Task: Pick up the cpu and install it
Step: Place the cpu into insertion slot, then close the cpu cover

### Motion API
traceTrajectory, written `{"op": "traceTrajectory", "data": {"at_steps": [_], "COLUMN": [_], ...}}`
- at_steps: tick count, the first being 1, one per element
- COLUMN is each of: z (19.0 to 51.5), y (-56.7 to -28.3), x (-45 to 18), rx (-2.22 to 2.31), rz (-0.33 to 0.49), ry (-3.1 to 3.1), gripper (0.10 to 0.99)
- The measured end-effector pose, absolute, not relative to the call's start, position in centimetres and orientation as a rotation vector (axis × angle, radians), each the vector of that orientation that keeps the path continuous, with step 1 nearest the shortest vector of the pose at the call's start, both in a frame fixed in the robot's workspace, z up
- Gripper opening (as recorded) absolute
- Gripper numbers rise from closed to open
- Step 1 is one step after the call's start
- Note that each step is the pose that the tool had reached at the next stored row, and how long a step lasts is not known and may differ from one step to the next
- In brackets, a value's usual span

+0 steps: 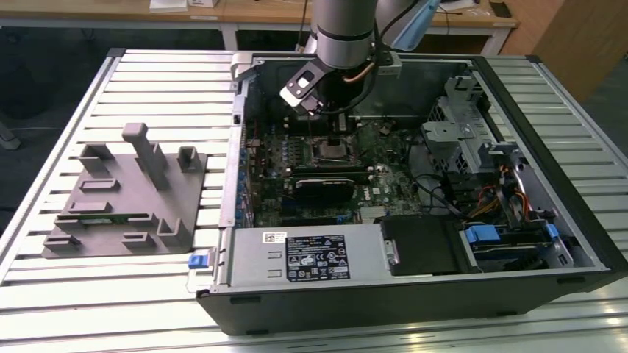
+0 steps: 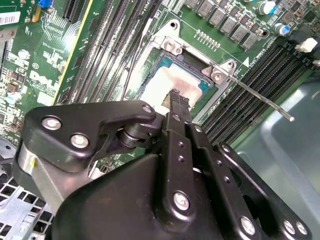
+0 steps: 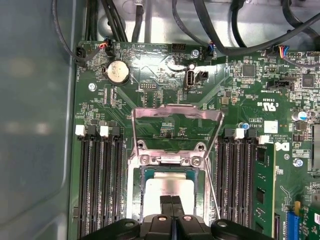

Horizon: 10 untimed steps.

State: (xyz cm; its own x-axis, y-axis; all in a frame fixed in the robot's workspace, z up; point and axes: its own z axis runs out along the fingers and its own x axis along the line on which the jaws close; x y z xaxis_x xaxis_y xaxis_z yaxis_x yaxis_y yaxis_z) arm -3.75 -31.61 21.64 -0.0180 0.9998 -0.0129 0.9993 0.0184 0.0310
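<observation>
The cpu (image 3: pixel 159 192), a flat square chip with a silvery-white top, lies in the open socket on the green motherboard (image 3: pixel 150 75). In the second wrist view the cpu (image 2: pixel 152 85) sits just under the black fingertips. My gripper (image 3: pixel 172 204) is shut, fingers pressed together with nothing between them, their tip at or just above the chip's top (image 2: pixel 175 96). The socket's metal load plate (image 3: pixel 177 111) stands flipped open, and its thin lever (image 2: pixel 260 100) sticks out to the side. In the exterior view the gripper (image 1: pixel 337 138) hangs inside the computer case over the socket (image 1: pixel 334 153).
Memory slots (image 3: pixel 97 185) flank the socket on both sides. A grey plastic fixture (image 1: pixel 128 191) lies on the slatted table (image 1: pixel 98 309) at the exterior view's left. A grey box with a white label (image 1: pixel 304 254) and a drive cage (image 1: pixel 471 140) fill the case's near and right parts.
</observation>
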Motion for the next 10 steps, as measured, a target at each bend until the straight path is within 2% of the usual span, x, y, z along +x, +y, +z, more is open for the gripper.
{"op": "traceTrajectory", "data": {"at_steps": [10], "z": [22.19], "y": [-31.61], "x": [-3.75], "rx": [2.179], "rz": [0.020], "ry": [2.219], "gripper": [0.106]}}
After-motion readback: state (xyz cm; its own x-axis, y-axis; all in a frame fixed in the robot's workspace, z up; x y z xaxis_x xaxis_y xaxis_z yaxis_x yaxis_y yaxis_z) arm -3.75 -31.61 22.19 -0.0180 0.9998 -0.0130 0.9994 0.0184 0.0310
